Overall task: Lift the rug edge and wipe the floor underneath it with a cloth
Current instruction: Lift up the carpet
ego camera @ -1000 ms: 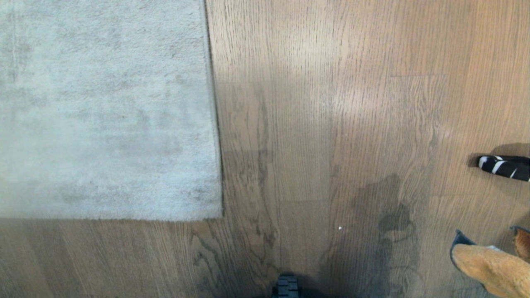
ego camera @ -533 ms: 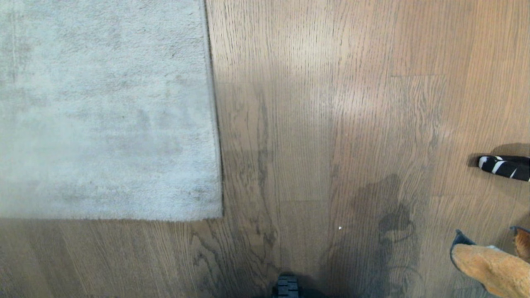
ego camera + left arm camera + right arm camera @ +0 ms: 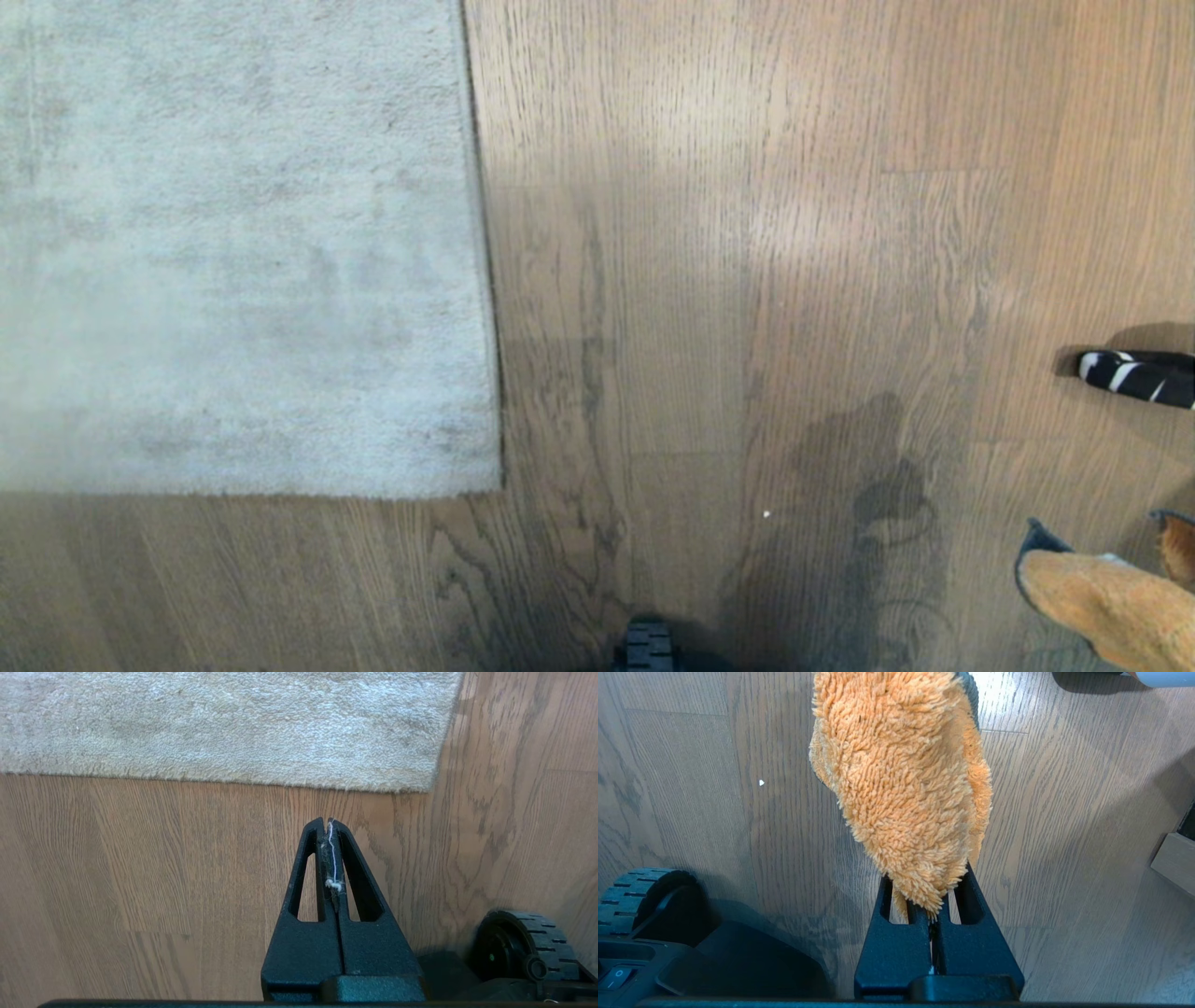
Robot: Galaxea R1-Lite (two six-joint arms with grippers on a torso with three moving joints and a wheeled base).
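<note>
Lengthwise, cloth (image 3: 901,784) straight out beyond right tool (image 3: 930,905).

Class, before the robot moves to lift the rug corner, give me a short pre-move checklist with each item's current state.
1. Cloth gripped by right gripper: ok.
2. Left gripper free to lift: ok, fingers shut on nothing, only lint.
3. Rug edge lying flat, corner visible: ok.
4. Floor beside rug free of obstacles: ok.
5. Striped object clear of path: ok, far right.
6. Dirt under rug: cannot tell.
</note>
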